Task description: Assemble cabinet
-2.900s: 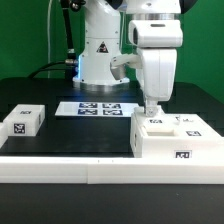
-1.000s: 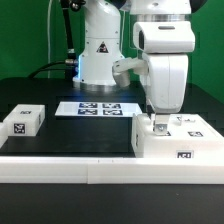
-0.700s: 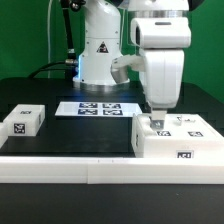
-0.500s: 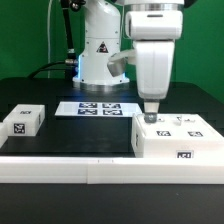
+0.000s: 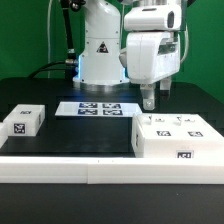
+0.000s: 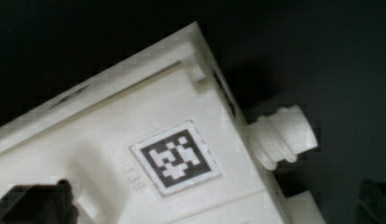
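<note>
The white cabinet body (image 5: 180, 138) lies at the exterior view's right, near the table's front edge, with several tags on its top. My gripper (image 5: 149, 102) hangs just above its back left corner, apart from it and holding nothing. In the wrist view the body (image 6: 154, 120) fills the lower left of the picture, with one tag (image 6: 177, 157) and a round white knob (image 6: 288, 135) on its side. My gripper (image 6: 204, 205) is open, with the dark fingertips (image 6: 30, 200) far apart at the two sides. A small white box part (image 5: 23, 121) sits at the exterior view's left.
The marker board (image 5: 98, 108) lies flat at the middle back of the black mat. The robot's white base (image 5: 98, 50) stands behind it. A white table edge (image 5: 80, 170) runs along the front.
My gripper was down on the cabinet body's left end. It has lifted off it, turned, and moved up and a little toward the exterior view's right. The body stays put.
</note>
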`<state>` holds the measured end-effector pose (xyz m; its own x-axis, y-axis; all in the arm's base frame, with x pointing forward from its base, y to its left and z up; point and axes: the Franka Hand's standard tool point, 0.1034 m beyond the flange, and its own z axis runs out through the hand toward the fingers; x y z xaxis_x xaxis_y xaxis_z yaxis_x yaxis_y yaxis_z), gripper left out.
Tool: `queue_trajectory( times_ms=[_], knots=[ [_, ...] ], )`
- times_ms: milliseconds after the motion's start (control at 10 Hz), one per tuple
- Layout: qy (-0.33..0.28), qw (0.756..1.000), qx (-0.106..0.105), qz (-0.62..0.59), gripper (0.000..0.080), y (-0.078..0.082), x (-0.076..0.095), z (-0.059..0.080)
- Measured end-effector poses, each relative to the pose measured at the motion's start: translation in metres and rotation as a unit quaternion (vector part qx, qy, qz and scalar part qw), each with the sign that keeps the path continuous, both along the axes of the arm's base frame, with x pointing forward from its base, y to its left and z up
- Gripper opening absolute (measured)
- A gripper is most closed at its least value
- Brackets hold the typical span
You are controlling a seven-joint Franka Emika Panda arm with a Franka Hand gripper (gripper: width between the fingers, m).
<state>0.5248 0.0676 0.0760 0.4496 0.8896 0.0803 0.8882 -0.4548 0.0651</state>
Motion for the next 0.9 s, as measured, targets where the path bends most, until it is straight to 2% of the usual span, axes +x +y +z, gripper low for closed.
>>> queue_trajectory(
  times_ms=[300, 400, 600, 900],
  knots=[
    [0.001, 0.995, 0.016, -0.103, 0.0797, 0.001, -0.001, 0.000],
    [-0.010, 0.984, 0.033, -0.175, 0.0797, 0.001, -0.007, -0.002],
    [0.003, 0.953, 0.051, -0.299, 0.0797, 0.000, -0.024, -0.009],
    [0.024, 0.895, 0.076, -0.439, 0.0797, 0.009, -0.032, -0.014]
  ],
)
